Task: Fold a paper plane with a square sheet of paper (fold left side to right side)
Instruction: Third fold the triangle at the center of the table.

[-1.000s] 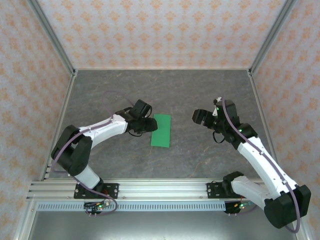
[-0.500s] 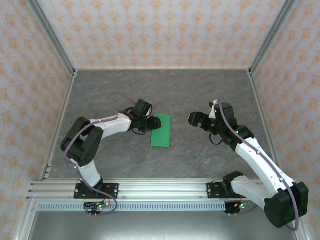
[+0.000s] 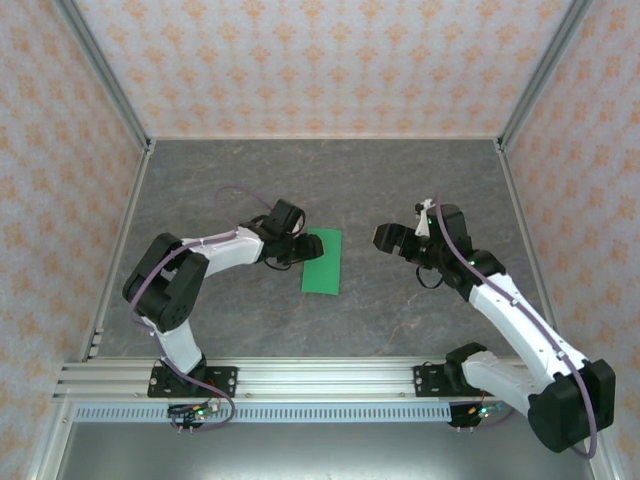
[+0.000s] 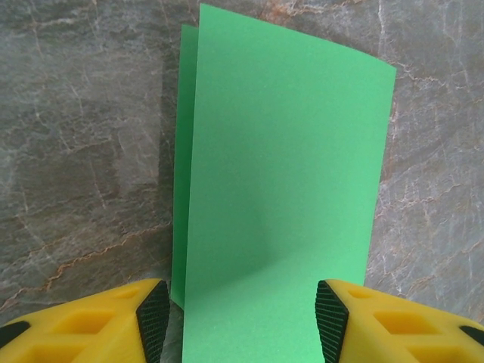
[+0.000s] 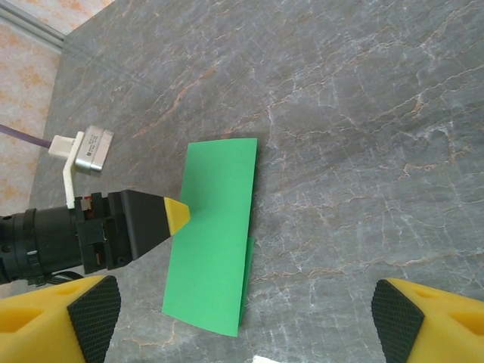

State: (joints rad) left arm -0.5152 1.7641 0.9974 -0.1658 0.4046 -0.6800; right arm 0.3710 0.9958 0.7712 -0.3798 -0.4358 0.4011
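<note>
Folded bright green paper rectangle [image 3: 322, 262] — likely light, limp, slippery | pinch its 9 o'clock edge | your left gripper [image 4: 242, 318]: jaws half-open there | right gripper [image 5: 246, 311]: jaws wide, empty

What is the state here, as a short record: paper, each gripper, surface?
paper: green sheet folded in half, lying flat, lower layer peeking past one long edge
left gripper: open, tips at the sheet's edge nearest its arm
right gripper: open, empty, apart from the sheet
surface: grey marbled table
</note>
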